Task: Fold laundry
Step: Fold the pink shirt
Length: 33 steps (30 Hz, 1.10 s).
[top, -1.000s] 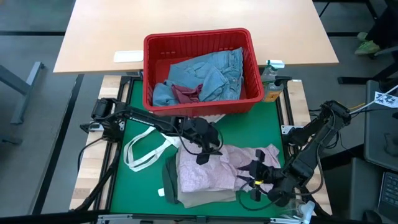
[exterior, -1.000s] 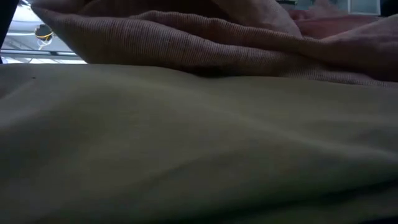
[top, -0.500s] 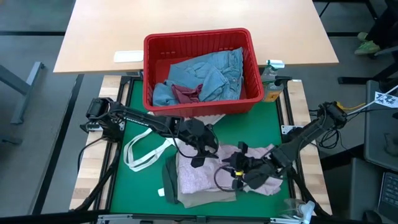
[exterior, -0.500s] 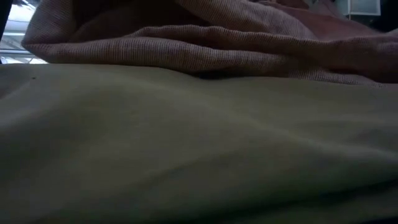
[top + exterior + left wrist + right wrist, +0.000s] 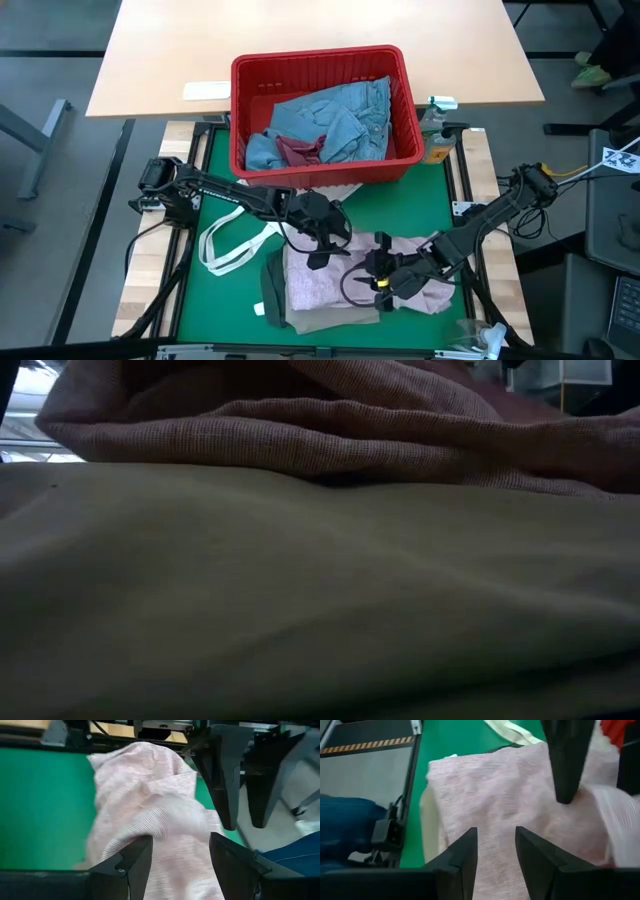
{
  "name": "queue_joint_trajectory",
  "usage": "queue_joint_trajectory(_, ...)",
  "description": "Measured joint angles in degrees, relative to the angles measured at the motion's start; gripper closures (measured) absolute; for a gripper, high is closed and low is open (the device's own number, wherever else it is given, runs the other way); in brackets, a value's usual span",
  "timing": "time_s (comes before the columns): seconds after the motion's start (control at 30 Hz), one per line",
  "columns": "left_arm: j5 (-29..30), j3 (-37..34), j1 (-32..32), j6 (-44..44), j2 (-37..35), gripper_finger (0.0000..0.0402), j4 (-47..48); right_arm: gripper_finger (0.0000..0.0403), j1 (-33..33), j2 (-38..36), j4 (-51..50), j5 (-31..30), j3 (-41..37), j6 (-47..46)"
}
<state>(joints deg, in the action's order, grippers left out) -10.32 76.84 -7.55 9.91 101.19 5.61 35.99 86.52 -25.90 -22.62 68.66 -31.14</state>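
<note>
The mottled pink top lies spread on the beige trousers, which fill the low view. A dark green top sticks out from under their left edge. Light blue jeans lie in the red basket. My left gripper stands open at the pink top's far left part, with a raised fold just ahead of its fingers. My right gripper is part open well above the top's middle and faces the left gripper. My left gripper slants down from the table's left, and the pink top's fold fills the gap between its fingers; whether the fingers touch it, I cannot tell. My right gripper slants down from the table's right over flat pink cloth and does not touch it.
The red basket stands on the far part of the green mat. A white tote bag lies left of the pile. A small bottle stands right of the basket. Bare mat shows at the near left and beside the tote.
My right gripper has gone toward the table's left across the pink top, turning as it went, and now stands close to the left gripper. In the low view the pink top's folds have shifted and bunched higher, while the trousers have stayed put.
</note>
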Motion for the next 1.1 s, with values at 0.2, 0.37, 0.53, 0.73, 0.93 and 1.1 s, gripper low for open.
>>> queue_joint_trajectory(0.2, -7.5, 0.0, 0.0, 3.3, -0.9, 0.0211, -0.1, 0.0271, 0.0, 0.6, -0.1, -0.4, 0.0, 1.3)
queue_joint_trajectory(0.37, -13.6, 0.0, 0.0, 3.5, -1.6, 0.0211, 1.2, 0.0271, 0.0, 0.9, 0.2, -2.1, 0.0, 3.3)
queue_joint_trajectory(0.53, -18.5, 0.0, -2.6, 3.5, -1.5, 0.0211, 10.2, 0.0271, 0.0, 1.0, 0.1, -9.1, 0.0, 3.4)
queue_joint_trajectory(0.73, -7.1, -0.2, -9.6, 2.0, -1.3, 0.0211, 19.1, 0.0271, 0.0, 4.1, 0.3, -7.4, 0.0, 2.9)
queue_joint_trajectory(0.93, 5.9, -3.9, -17.0, 0.2, -1.3, 0.0211, 19.2, 0.0271, 0.0, 10.8, 0.4, 1.8, 0.0, 1.4)
queue_joint_trajectory(1.1, 15.1, -8.8, -20.8, 0.1, -1.3, 0.0211, 17.3, 0.0271, 0.0, 16.0, 0.6, 10.9, 0.0, 0.9)
